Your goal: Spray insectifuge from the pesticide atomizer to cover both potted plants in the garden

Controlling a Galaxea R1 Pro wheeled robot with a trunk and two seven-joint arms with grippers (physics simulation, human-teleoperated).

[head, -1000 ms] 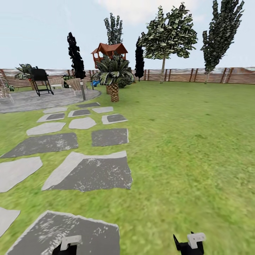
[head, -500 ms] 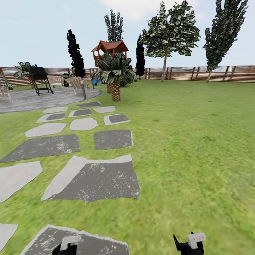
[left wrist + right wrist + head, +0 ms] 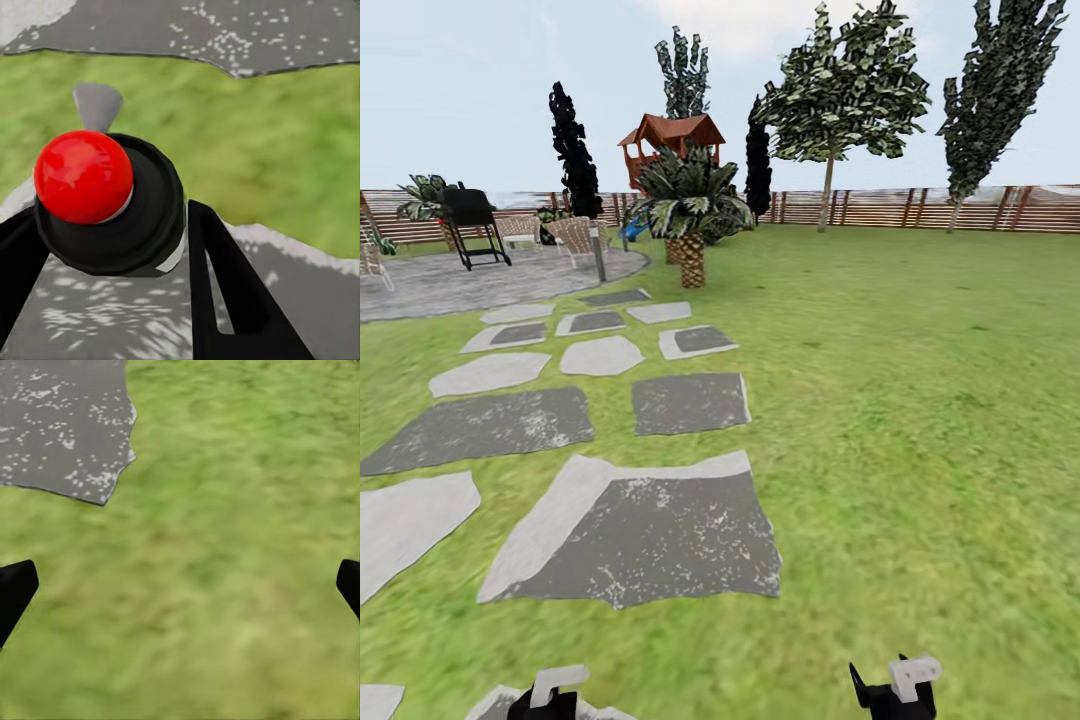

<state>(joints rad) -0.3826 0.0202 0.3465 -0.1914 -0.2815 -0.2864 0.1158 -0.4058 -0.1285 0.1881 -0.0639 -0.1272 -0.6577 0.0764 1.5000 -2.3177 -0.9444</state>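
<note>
The pesticide atomizer (image 3: 86, 176) sits between my left gripper's (image 3: 109, 217) black fingers (image 3: 225, 285) in the left wrist view, seen from above: a dark round body, a red knob and a grey nozzle. That gripper is shut on it and hangs low over a stepping stone (image 3: 247, 30) and grass. In the head view my left gripper (image 3: 550, 697) and right gripper (image 3: 890, 690) poke in at the bottom edge. My right gripper (image 3: 180, 585) is open, with only lawn between its fingertips. The garden lawn (image 3: 880, 400) stretches ahead. I cannot make out the potted plants.
Grey stepping stones (image 3: 640, 530) lead ahead on the left to a paved circle (image 3: 460, 280) with a black grill (image 3: 472, 225), chairs (image 3: 575, 235) and a grey bollard lamp (image 3: 598, 252). A scaly-trunked palm (image 3: 690, 215) stands past the stones. A slatted fence (image 3: 920, 208) bounds the lawn.
The whole head view has shifted: stones slide toward the bottom edge and the palm and trees drift slightly right, so the camera has rolled forward. Both grippers keep their places in the view.
</note>
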